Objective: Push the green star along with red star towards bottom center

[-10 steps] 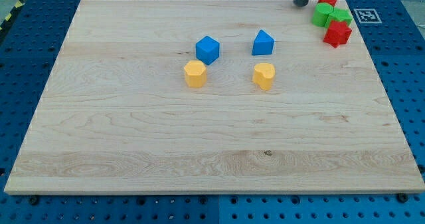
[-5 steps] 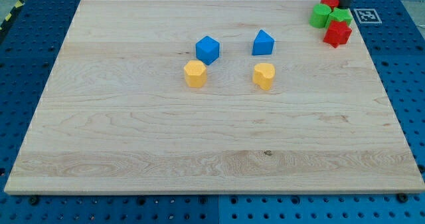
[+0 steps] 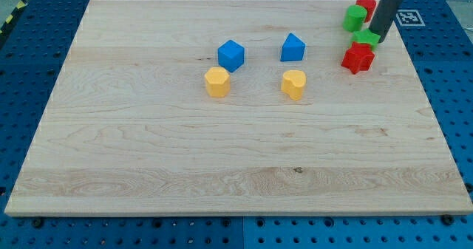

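Observation:
The red star (image 3: 358, 58) lies near the view's top right of the wooden board (image 3: 148, 160). The green star (image 3: 364, 38) sits just above it, touching it, partly hidden by it. My tip (image 3: 379, 37) stands on the green star's right side, touching it. A round green block (image 3: 355, 17) lies up and left of the green star. A red block (image 3: 365, 4) sits at the board's top edge, partly behind the rod.
A blue cube (image 3: 230, 55) and a blue block (image 3: 293, 47) lie near the board's upper middle. A yellow block (image 3: 217, 81) and another yellow block (image 3: 293, 84) lie just below them. A marker tag (image 3: 408, 17) is off the board's right corner.
My tip came in from the top, moving right and then down, to the green star. The green and red stars slid down and left, away from the other green and red blocks.

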